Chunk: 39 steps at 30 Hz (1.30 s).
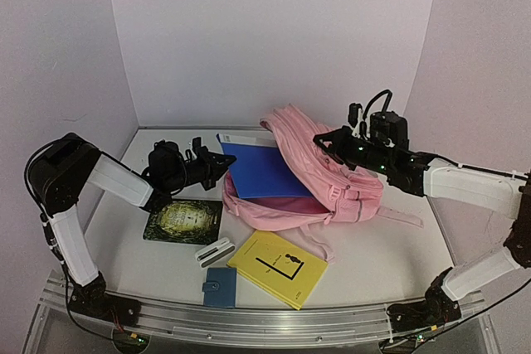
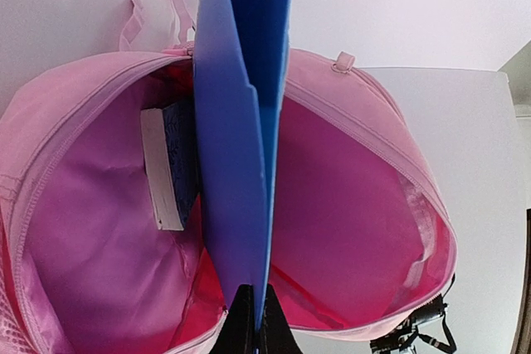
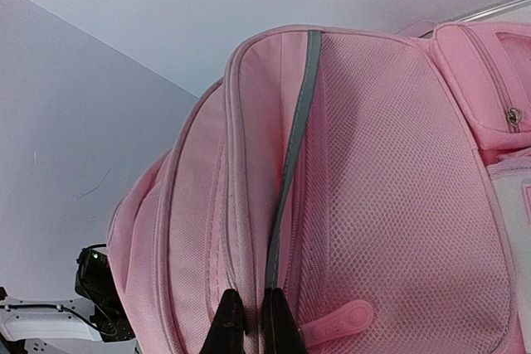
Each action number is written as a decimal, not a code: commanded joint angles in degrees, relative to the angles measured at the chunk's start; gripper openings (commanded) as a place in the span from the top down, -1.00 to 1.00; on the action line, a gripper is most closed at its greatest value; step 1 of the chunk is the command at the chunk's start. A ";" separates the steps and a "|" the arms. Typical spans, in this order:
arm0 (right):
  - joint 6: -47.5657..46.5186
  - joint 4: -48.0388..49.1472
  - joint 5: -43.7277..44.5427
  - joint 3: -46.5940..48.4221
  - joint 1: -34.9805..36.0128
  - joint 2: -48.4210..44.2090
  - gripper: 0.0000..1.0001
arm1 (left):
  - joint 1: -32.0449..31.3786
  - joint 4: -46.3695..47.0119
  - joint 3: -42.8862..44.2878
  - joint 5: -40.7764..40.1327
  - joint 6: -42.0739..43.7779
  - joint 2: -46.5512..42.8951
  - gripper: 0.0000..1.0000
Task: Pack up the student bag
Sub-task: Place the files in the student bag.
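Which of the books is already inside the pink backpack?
The dark blue book with white page edges, inside the pink backpack beside the blue folder. The yellow book and the dark green book lie on the table.

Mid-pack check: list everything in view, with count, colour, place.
student bag: one, pink, open, right of centre
folder: one, blue, partly inside the bag's mouth
book in bag: one, blue cover, inside beside the folder
dark book: one, dark green, left of bag
yellow book: one, yellow, in front of bag
small case: one, blue, left of yellow book
white item: one, white-grey, between dark book and yellow book
left gripper: one, black, shut on the folder
right gripper: one, black, shut on the bag's fabric
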 commanded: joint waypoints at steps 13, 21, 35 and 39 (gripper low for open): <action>1.82 15.36 -1.59 1.17 0.02 -4.30 1.00 | -8.42 3.27 13.74 -10.13 3.15 9.73 0.99; 1.60 15.53 -1.25 0.73 0.04 -4.88 1.00 | -9.51 8.04 12.44 -13.24 3.08 9.60 0.99; 1.76 15.51 -0.43 0.24 -0.01 -7.21 1.00 | -9.47 10.29 3.80 -16.70 5.43 -7.12 1.00; 2.13 15.50 -0.48 0.21 -0.01 -7.33 1.00 | -9.46 9.46 3.47 -16.73 5.95 -7.83 1.00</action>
